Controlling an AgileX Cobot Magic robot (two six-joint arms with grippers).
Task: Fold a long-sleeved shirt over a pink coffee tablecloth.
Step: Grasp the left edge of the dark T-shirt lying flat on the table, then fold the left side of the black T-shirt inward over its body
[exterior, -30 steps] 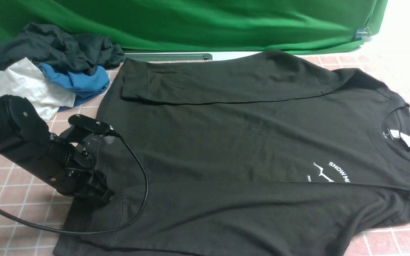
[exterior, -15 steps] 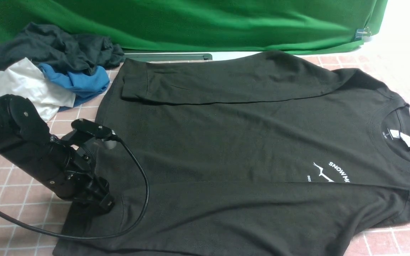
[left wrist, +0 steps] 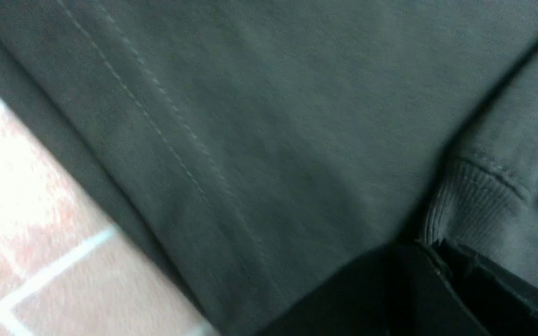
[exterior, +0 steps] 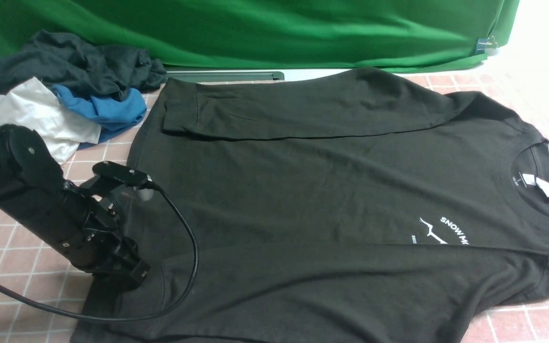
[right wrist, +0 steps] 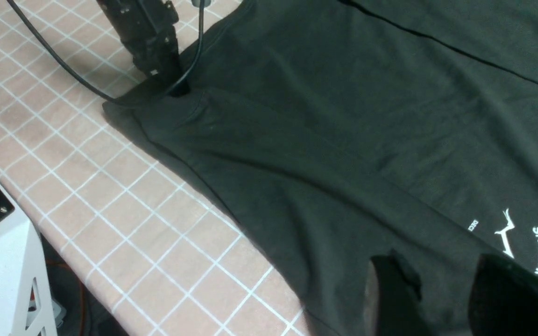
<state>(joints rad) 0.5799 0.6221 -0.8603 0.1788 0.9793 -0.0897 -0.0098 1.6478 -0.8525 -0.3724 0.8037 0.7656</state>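
My left gripper (left wrist: pixel 430 243): its two fingers are together, pinched on the ribbed cuff (left wrist: pixel 470 203) of the shirt sleeve that is nearer to me.
My right gripper (right wrist: pixel 442 275): its two fingers are apart, with a gap between them. It is over the shirt, near the white words. Only a bit of it pokes in at the right side of the front view.
Long-sleeved shirt (exterior: pixel 265 190): big and black, lying on the pink coffee tablecloth (exterior: pixel 17 267). The neck is on the right and the bottom hem is on the left.
Far sleeve (exterior: pixel 303 112): lying across the body of the shirt, along the far side.
Near sleeve (exterior: pixel 303 281): lying across the side close to me. It covers part of the white picture and words (exterior: pixel 446 231).
Neck label (exterior: pixel 539 183): white, inside the round neck.
Tablecloth: pink, with thin white lines that make little squares.
Black cord (exterior: pixel 196 238): makes a loop from my left arm, over the shirt.
Clothes heap (exterior: pixel 79 95): black, blue and white, at the far left.
Green cloth (exterior: pixel 265 33): behind everything, with a clip (exterior: pixel 485 45) near its right end.
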